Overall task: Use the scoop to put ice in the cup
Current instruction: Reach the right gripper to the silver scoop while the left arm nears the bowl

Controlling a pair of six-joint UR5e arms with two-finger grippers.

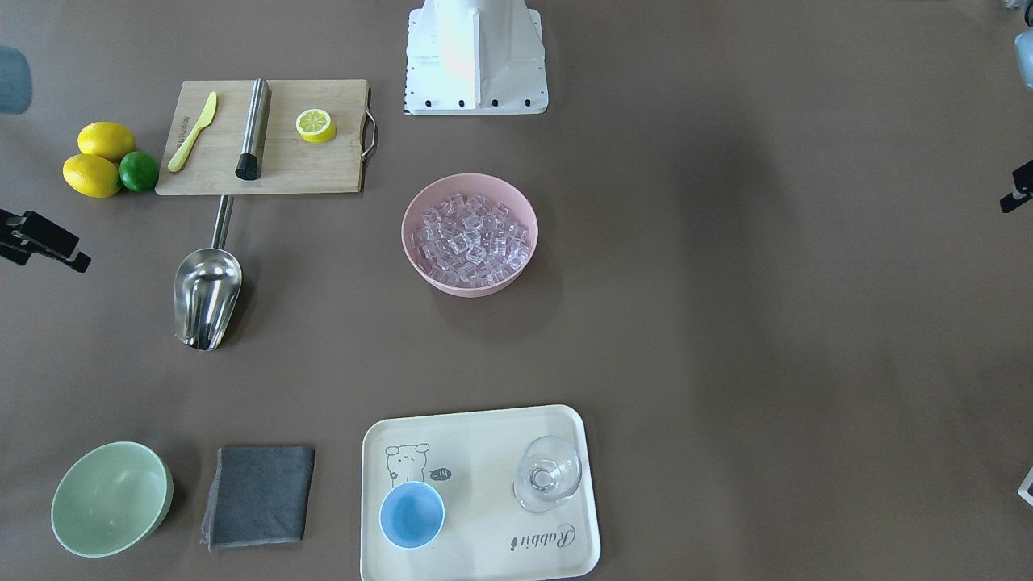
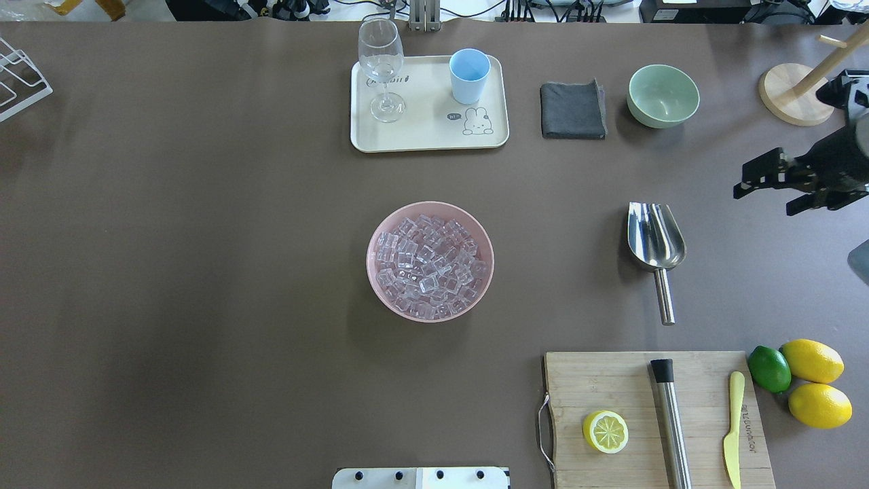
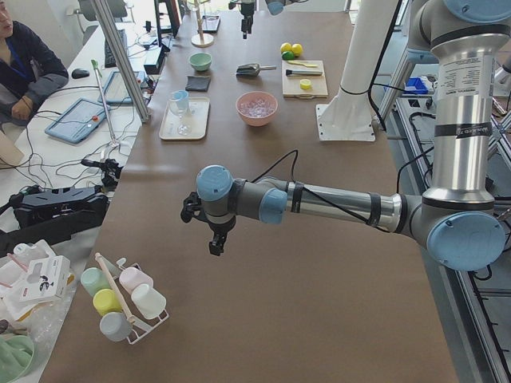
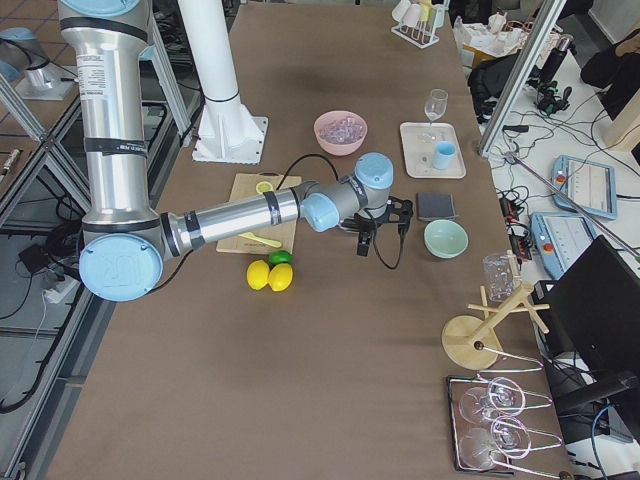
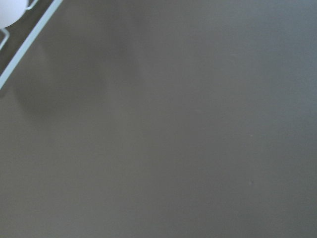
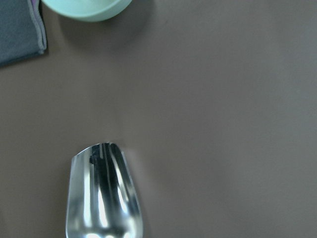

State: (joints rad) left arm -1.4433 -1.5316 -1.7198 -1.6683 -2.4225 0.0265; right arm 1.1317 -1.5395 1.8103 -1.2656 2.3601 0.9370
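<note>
The steel scoop (image 1: 207, 294) lies on the table, trough toward the far side, handle toward the cutting board; it also shows in the overhead view (image 2: 655, 238) and the right wrist view (image 6: 104, 198). The ice (image 2: 429, 261) fills a pink bowl (image 1: 420, 266) at the table's middle. The light-blue cup (image 2: 469, 75) stands empty on a cream tray (image 2: 421, 139). My right gripper (image 2: 766, 199) is open and empty, above the table to the right of the scoop. My left gripper (image 3: 204, 227) hovers over the table's left end, far from these things; it is open and empty.
A clear wine glass (image 2: 381, 68) shares the tray. A grey cloth (image 2: 574, 110) and a pale green bowl (image 2: 662, 95) sit right of it. A cutting board (image 2: 611, 380) holds a lemon half, a steel cylinder and a yellow knife; lemons and a lime (image 2: 769, 369) lie beside it.
</note>
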